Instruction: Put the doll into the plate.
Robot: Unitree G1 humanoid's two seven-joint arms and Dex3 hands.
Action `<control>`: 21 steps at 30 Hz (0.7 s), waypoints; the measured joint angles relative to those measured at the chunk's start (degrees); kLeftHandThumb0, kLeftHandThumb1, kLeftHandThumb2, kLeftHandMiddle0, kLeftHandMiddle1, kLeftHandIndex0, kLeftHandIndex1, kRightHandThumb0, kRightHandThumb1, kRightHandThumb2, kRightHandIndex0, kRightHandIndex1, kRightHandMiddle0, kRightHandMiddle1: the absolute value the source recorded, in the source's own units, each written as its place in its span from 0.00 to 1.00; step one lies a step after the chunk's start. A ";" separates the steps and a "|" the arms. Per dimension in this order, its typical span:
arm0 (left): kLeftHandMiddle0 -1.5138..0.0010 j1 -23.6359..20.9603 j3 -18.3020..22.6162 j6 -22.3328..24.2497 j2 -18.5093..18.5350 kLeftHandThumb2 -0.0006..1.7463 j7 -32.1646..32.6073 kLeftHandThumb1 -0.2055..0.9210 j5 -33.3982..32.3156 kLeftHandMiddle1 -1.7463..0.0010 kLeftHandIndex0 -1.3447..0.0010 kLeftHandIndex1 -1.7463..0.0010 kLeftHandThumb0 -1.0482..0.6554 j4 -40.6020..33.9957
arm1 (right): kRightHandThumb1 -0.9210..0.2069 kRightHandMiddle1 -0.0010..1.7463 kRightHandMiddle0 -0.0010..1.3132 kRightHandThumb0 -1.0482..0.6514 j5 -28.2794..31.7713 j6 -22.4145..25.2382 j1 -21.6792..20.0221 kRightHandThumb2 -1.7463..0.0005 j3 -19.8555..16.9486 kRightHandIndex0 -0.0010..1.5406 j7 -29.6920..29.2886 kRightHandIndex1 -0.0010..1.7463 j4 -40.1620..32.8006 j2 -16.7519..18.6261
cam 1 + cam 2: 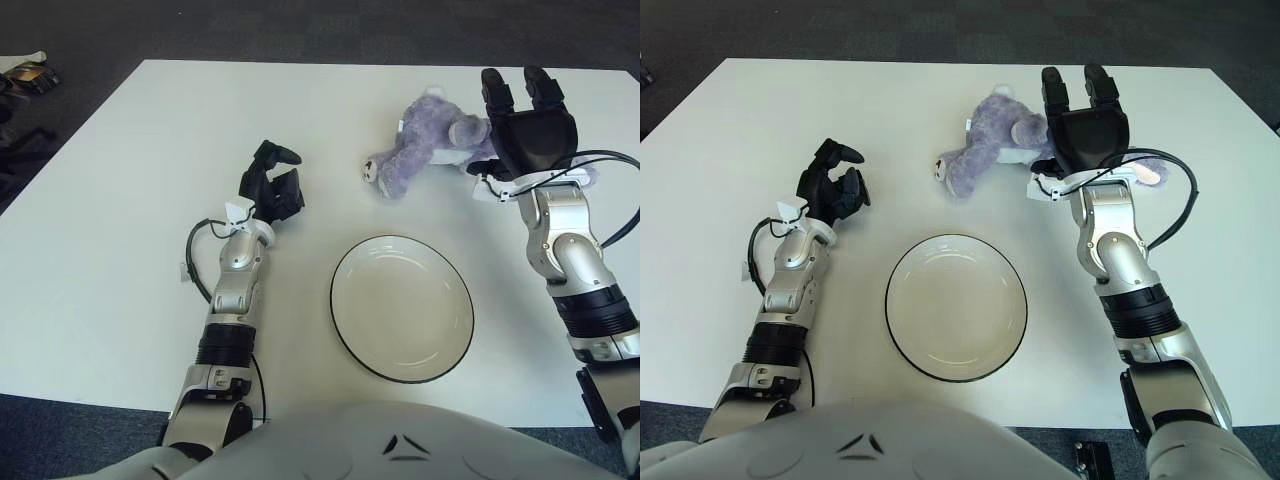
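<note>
While its black fingers point away from the robot and stand spread, the right hand [528, 135] sits over the right-hand part of the soft purple plush doll [430, 145], covering that end from view; whether the fingers touch the fabric cannot be told, and nothing is gripped. The doll lies on its side on the far right part of the flat white table [120, 220], the pale sole of its foot turned toward the table's middle. Nearer the robot, apart from the doll, lies the round cream plate with a dark rim [402, 307], holding nothing. The left hand [272, 187] shows to the left of the plate, well apart from it, its black fingers curled inward around nothing.
</note>
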 measured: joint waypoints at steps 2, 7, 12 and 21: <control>0.25 0.06 -0.01 0.22 0.00 0.50 0.00 0.77 0.01 0.00 0.74 0.00 0.39 -0.11 | 0.15 0.00 0.00 0.04 0.78 -0.72 -0.82 0.81 0.12 0.05 1.19 0.01 0.40 -0.06; 0.26 0.07 -0.04 0.33 -0.03 0.50 0.02 0.77 0.02 0.00 0.74 0.00 0.39 -0.21 | 0.14 0.00 0.00 0.04 3.32 -2.01 -2.85 0.81 0.29 0.12 5.87 0.04 0.64 -0.17; 0.27 0.07 -0.05 0.33 -0.05 0.50 0.01 0.77 0.00 0.00 0.74 0.00 0.39 -0.26 | 0.10 0.05 0.00 0.03 5.77 -2.50 -4.44 0.85 0.29 0.04 10.63 0.53 0.48 -0.29; 0.28 0.10 -0.04 0.24 -0.15 0.50 -0.13 0.77 -0.17 0.00 0.74 0.00 0.39 -0.27 | 0.11 0.11 0.00 0.00 8.20 -1.76 -7.20 0.88 0.63 0.14 22.24 0.98 -0.40 -0.91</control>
